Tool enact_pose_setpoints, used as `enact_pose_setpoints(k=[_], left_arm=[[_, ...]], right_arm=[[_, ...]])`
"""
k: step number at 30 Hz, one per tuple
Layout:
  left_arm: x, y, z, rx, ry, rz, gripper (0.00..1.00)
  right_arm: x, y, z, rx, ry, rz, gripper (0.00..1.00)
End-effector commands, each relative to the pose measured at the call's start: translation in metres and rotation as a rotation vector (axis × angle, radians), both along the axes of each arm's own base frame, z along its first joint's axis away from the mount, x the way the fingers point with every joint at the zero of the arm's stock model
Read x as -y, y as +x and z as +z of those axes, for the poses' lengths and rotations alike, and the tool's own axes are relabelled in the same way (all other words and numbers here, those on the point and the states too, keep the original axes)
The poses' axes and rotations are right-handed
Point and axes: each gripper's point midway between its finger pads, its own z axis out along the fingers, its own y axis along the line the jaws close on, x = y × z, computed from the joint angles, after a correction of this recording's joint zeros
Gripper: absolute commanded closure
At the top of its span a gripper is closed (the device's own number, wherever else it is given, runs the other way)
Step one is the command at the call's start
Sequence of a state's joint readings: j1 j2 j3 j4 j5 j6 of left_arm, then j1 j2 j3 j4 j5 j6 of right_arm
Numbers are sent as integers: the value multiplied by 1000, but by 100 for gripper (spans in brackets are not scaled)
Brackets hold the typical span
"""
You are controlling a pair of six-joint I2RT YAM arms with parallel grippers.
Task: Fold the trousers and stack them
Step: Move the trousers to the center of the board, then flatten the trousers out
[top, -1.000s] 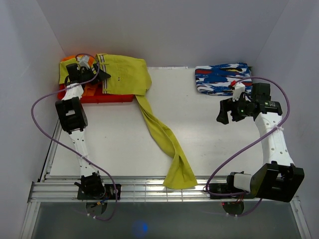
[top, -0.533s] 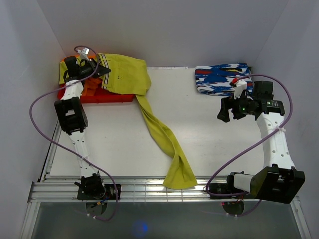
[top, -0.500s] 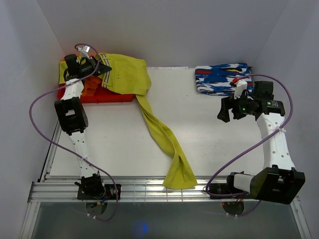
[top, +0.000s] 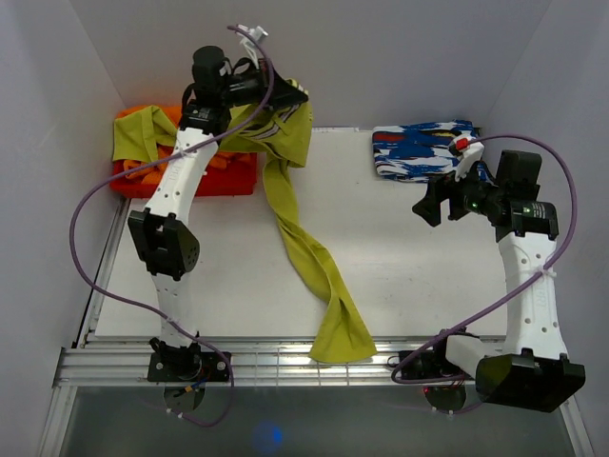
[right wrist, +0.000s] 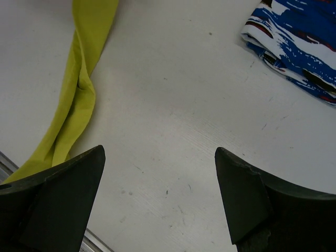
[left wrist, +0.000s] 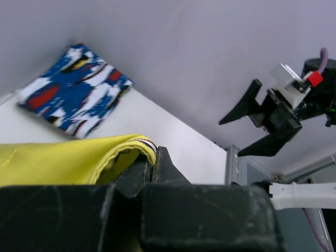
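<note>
The left end effector [left wrist: 154, 157] is clenched on the striped waistband [left wrist: 147, 145] of the trousers [top: 306, 255]; in the left wrist view the jaws are seen pressed together on the hem with yellow-green cloth bunched behind them. This grasp is held raised above the desk [top: 419, 286], well to the left of the patterned cloth [top: 423, 149] and near the back wall. From the grasp the upper part of the trousers hangs in a loose bundle. The legs then run as one twisted strip across the desk, away from the patterned cloth towards the near edge, where the leg ends overhang the rail. The right end effector [top: 433, 200] is spread wide and holds nothing. It hovers just in front of the patterned cloth, and bare desk shows between its fingers in the right wrist view. An orange garment [top: 157, 169] lies far to the left of the patterned cloth, beyond the grasped waistband. The task is judged to be at an early stage: the garment is picked up at one end only, and no fold is visible. It is judged that the trousers remain to be spread flat, the legs untwisted and aligned, the folds made, and the bundle placed on a stack.
</note>
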State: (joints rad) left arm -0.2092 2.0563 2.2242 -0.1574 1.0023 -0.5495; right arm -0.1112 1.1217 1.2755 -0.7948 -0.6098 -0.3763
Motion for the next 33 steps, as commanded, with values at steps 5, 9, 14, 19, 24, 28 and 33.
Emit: enact_pose_setpoints(k=[5, 9, 14, 19, 24, 28, 33], left_arm=[[129, -169, 32, 117, 42, -374, 100], [169, -219, -40, 50, 182, -502, 96], [167, -234, -89, 10, 279, -510, 31], [122, -200, -53, 48, 226, -392, 12], [41, -140, -39, -53, 180, -179, 10], [-34, -97, -73, -91, 261, 112, 9], [-88, -107, -137, -136, 462, 263, 10]], right_arm=[[-12, -12, 62, 228, 27, 51, 10], [11, -11, 48, 242, -69, -64, 10], [37, -12, 23, 197, -188, -167, 10], [30, -22, 2, 121, -199, -86, 10], [-4, -32, -23, -51, -96, 111, 6], [-44, -36, -49, -150, -101, 198, 5], [-84, -43, -94, -314, -93, 291, 15]])
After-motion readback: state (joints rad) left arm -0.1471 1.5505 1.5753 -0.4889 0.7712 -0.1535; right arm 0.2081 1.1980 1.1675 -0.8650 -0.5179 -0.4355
